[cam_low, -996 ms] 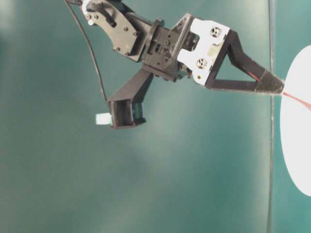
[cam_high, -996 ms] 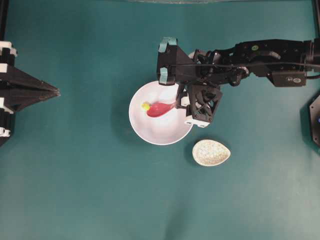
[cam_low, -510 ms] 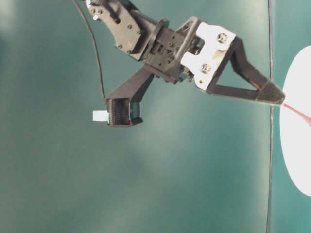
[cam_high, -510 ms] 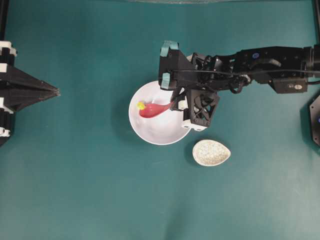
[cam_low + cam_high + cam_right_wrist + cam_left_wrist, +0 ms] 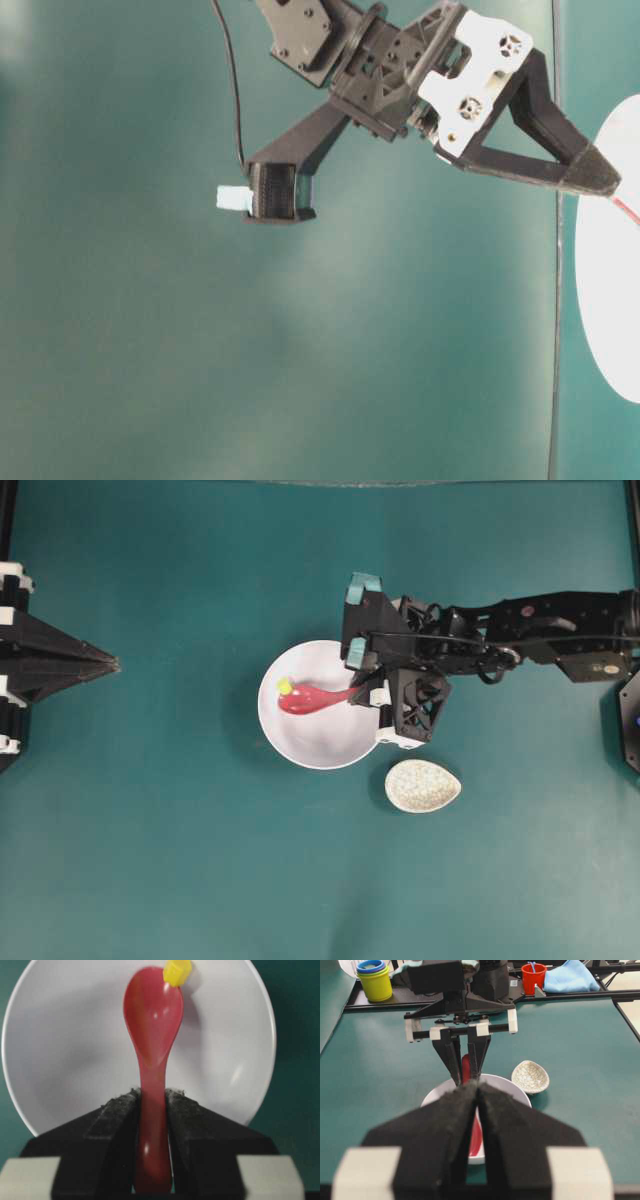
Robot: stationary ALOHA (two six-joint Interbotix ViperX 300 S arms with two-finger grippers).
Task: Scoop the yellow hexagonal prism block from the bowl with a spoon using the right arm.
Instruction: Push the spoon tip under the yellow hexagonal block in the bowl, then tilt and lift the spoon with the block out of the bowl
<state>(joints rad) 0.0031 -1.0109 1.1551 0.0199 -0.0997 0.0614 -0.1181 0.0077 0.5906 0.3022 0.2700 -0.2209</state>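
Note:
The white bowl [image 5: 320, 745] stands mid-table. My right gripper [image 5: 362, 692] is shut on the handle of the red-pink spoon [image 5: 310, 697], whose scoop reaches left inside the bowl. The right wrist view shows the fingers [image 5: 117, 1110] clamped on the spoon [image 5: 152, 1020]. There the yellow hexagonal prism block [image 5: 177, 972] sits at the scoop's tip, touching its far right rim, near the wall of the bowl [image 5: 65, 1035]. From overhead the block [image 5: 285, 686] lies by the bowl's left side. My left gripper [image 5: 110, 664] is shut and holds nothing at the far left.
A speckled teardrop spoon rest [image 5: 423, 785] lies just right of and below the bowl. In the left wrist view a yellow cup with a blue ring [image 5: 375, 980], a red cup [image 5: 533, 977] and a blue cloth [image 5: 570, 977] sit beyond the table's far edge.
The spoon first pushed the block a little to the left in the bowl. The right wrist then moved down a little. The left arm has not moved.

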